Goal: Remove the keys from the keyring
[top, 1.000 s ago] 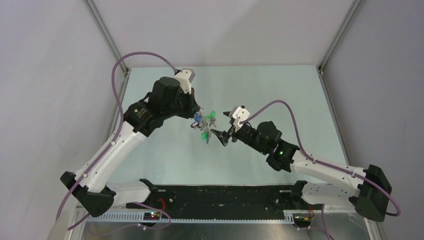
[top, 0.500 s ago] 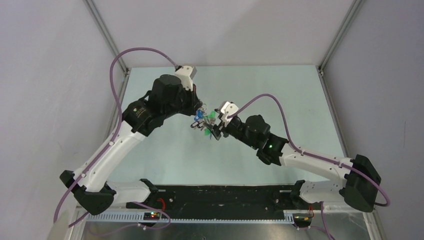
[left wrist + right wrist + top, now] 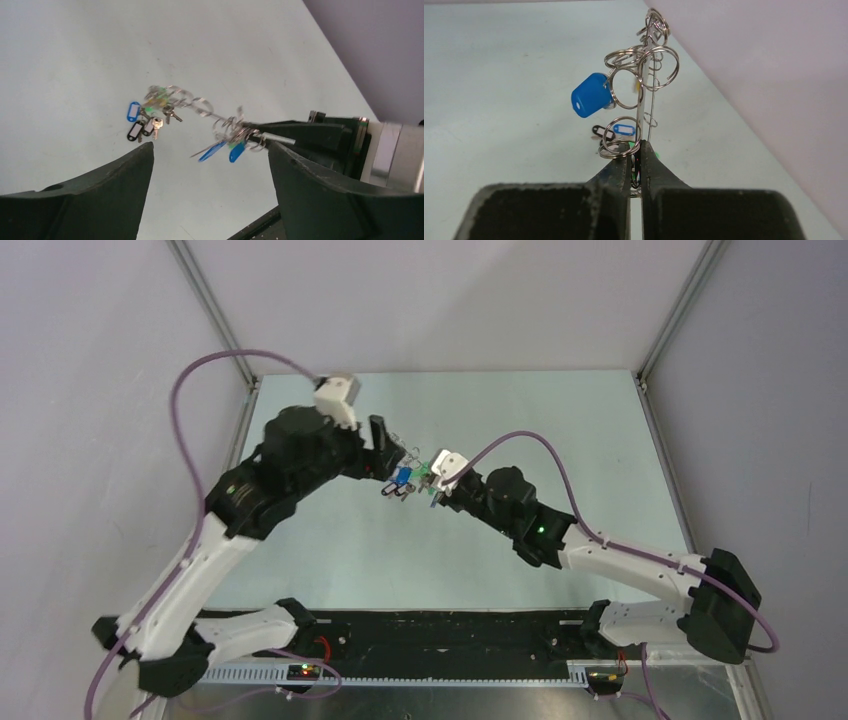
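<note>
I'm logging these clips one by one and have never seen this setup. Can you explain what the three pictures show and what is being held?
The left arm and right arm are robot arms bolted at the near edge of a table. One picture looks down from above. The other two come from a camera on each wrist. The right claw is shut on a thin metal keyring and holds it up. Keys with blue and green tags dangle from it. The left claw is open and holds nothing.
</note>
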Controlling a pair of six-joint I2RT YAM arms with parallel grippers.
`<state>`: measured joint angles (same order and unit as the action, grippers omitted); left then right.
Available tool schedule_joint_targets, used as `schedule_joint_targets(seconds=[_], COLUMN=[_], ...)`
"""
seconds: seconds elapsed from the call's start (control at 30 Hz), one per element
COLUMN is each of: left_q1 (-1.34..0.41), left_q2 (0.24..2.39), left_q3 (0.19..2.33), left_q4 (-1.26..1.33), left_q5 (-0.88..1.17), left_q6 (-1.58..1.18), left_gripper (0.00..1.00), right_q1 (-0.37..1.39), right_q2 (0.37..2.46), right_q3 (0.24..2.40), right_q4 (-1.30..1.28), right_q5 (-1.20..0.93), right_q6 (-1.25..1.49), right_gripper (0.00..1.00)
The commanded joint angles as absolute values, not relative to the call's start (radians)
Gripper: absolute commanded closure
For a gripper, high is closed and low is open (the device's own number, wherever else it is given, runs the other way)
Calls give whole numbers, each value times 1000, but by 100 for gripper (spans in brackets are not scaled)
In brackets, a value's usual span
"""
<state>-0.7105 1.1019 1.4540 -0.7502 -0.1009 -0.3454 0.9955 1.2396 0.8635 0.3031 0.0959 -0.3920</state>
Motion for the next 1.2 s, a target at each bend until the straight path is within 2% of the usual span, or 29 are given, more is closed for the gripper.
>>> schedule_joint_targets(seconds=[0.0,0.27,0.47,0.57,0.67,0.87,1.17], left_q1=[-680,-624,-624,-624,-624,-631,-649], left_q2=[921,761,699,656,658,750,842], left_q3=[1367,1074,851,714,691,730,774], left_q4=[-675,-505,-150,60,180,237,293], left_q5=[-218,-321,-72,42,89,282,238], left_q6=[-335,-296,-162,-112,-98,-39,-2], left_gripper=[10,4,10,9,8,10,14], right_q1=[965,879,803,744,712,701,697], right_q2=[1125,970,877,846,838,850,871], right_q3=[866,865,868,880,897,914,916], right_q4=[351,313,276,252,232,215,231], right_q5=[39,-203,-388,-464,-519,-519,-540], right_q6=[-539,-651,-686,-664,-654,-662,-648], right_gripper=[100,100,100,100,100,100,100])
